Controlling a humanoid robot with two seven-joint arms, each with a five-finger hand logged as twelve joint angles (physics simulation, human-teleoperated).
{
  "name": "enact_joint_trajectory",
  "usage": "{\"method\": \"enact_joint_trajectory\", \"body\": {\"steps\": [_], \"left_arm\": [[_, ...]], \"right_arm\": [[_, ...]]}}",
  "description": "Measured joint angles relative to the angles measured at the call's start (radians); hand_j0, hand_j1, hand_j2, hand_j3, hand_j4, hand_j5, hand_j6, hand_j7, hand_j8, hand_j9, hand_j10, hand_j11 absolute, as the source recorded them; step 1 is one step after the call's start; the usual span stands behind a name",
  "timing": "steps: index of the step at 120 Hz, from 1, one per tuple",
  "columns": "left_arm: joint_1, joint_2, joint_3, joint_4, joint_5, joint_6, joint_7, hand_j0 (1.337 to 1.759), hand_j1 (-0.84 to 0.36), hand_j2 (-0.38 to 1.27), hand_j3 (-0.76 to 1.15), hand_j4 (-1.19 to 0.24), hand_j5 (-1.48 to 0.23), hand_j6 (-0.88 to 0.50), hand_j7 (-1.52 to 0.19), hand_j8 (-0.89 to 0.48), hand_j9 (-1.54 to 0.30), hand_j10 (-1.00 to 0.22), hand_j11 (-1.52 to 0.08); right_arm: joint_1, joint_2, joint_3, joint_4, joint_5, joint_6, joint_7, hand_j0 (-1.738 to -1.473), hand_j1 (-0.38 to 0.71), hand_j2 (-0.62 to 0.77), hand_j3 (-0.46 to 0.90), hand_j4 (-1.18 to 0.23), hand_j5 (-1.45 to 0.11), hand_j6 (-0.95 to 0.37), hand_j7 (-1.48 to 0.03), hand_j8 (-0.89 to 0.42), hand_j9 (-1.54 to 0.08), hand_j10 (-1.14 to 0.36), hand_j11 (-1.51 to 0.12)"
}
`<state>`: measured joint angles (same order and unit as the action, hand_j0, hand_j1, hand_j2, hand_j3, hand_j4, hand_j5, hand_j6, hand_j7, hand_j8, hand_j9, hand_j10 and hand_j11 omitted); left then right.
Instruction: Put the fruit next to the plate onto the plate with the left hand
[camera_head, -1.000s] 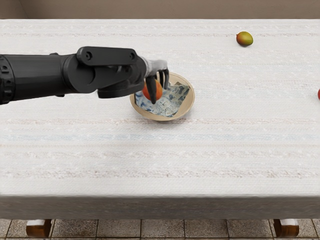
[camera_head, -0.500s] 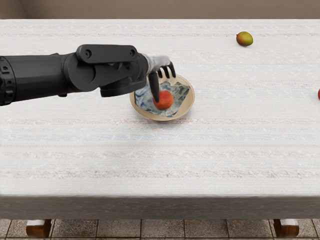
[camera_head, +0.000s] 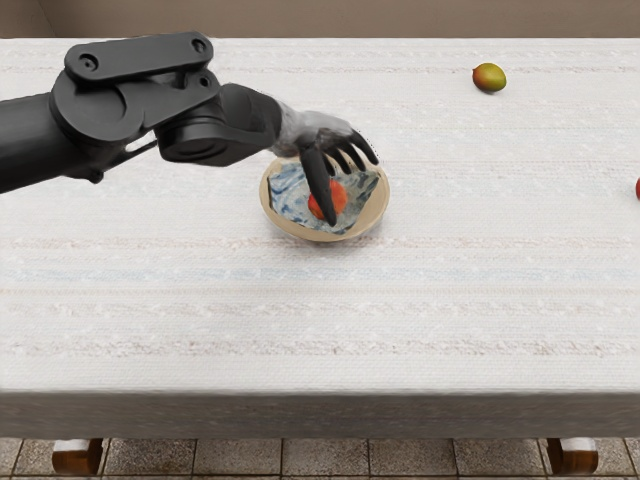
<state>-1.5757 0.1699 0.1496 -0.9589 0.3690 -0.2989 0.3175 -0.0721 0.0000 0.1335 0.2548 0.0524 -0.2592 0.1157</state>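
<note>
On the pale table (camera_head: 420, 300) the orange fruit (camera_head: 337, 197) lay on the patterned plate (camera_head: 373, 216), my left hand (camera_head: 332, 150) hanging just over it, fingers (camera_head: 322, 188) spread, holding nothing.

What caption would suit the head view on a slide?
Open left hand hovers over the orange fruit lying on the plate.

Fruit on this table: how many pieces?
3: a round orange-red fruit on the patterned tan plate, a green-and-red oval fruit far right, a red one cut off at the right edge. More may lie off-frame.
</note>
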Motion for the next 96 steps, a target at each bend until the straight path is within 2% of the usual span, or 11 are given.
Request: {"method": "enact_joint_trajectory", "body": {"steps": [7, 16, 28, 40, 48, 58, 70, 96], "left_arm": [[0.045, 0.061, -0.064, -0.008, 0.000, -0.072, 0.000, 1.658, 0.04, 0.05, 0.00, -0.26, -0.34, -0.26, -0.34, -0.26, -0.34, -0.26, -0.34], [0.121, 0.197, -0.154, -0.047, -0.005, -0.156, 0.001, 1.658, 0.05, 0.05, 0.00, -0.26, -0.33, -0.26, -0.33, -0.25, -0.33, -0.25, -0.33], [0.201, 0.367, -0.245, -0.079, -0.088, -0.252, 0.001, 1.658, 0.05, 0.05, 0.00, -0.25, -0.33, -0.25, -0.33, -0.25, -0.33, -0.25, -0.33], [0.316, 0.458, -0.348, -0.087, -0.148, -0.289, 0.001, 1.658, 0.05, 0.05, 0.00, -0.25, -0.33, -0.25, -0.33, -0.25, -0.33, -0.25, -0.33], [0.362, 0.516, -0.392, -0.083, -0.198, -0.300, 0.001, 1.658, 0.05, 0.05, 0.00, -0.25, -0.33, -0.25, -0.33, -0.25, -0.33, -0.25, -0.33], [0.449, 0.567, -0.438, -0.056, -0.255, -0.307, 0.000, 1.658, 0.05, 0.05, 0.00, -0.25, -0.33, -0.25, -0.33, -0.25, -0.33, -0.25, -0.33], [0.518, 0.616, -0.475, -0.032, -0.319, -0.310, 0.000, 1.658, 0.05, 0.05, 0.00, -0.25, -0.32, -0.25, -0.32, -0.25, -0.32, -0.25, -0.32], [0.612, 0.649, -0.504, 0.056, -0.413, -0.312, 0.000, 1.658, 0.05, 0.05, 0.00, -0.25, -0.32, -0.25, -0.32, -0.25, -0.32, -0.25, -0.32]], "right_arm": [[0.000, 0.000, 0.000, 0.000, 0.000, 0.000, 0.000, -1.658, -0.31, -0.01, 0.00, -0.03, -0.05, -0.03, -0.05, -0.03, -0.05, -0.03, -0.05], [0.000, 0.000, 0.000, 0.000, 0.000, 0.000, 0.000, -1.658, -0.31, -0.01, 0.00, -0.03, -0.05, -0.03, -0.05, -0.03, -0.05, -0.03, -0.05], [0.000, 0.000, 0.000, 0.000, 0.000, 0.000, 0.000, -1.658, -0.31, -0.01, 0.00, -0.03, -0.05, -0.03, -0.05, -0.03, -0.05, -0.03, -0.05], [0.000, 0.000, 0.000, 0.000, 0.000, 0.000, 0.000, -1.658, -0.31, -0.01, 0.00, -0.03, -0.05, -0.03, -0.05, -0.03, -0.05, -0.03, -0.05], [0.000, 0.000, 0.000, 0.000, 0.000, 0.000, 0.000, -1.658, -0.31, -0.01, 0.00, -0.03, -0.05, -0.03, -0.05, -0.03, -0.05, -0.03, -0.05], [0.000, 0.000, 0.000, 0.000, 0.000, 0.000, 0.000, -1.658, -0.31, -0.01, 0.00, -0.03, -0.05, -0.03, -0.05, -0.03, -0.05, -0.03, -0.05], [0.000, 0.000, 0.000, 0.000, 0.000, 0.000, 0.000, -1.658, -0.31, -0.01, 0.00, -0.03, -0.05, -0.03, -0.05, -0.03, -0.05, -0.03, -0.05], [0.000, 0.000, 0.000, 0.000, 0.000, 0.000, 0.000, -1.658, -0.31, -0.01, 0.00, -0.03, -0.05, -0.03, -0.05, -0.03, -0.05, -0.03, -0.05]]}}
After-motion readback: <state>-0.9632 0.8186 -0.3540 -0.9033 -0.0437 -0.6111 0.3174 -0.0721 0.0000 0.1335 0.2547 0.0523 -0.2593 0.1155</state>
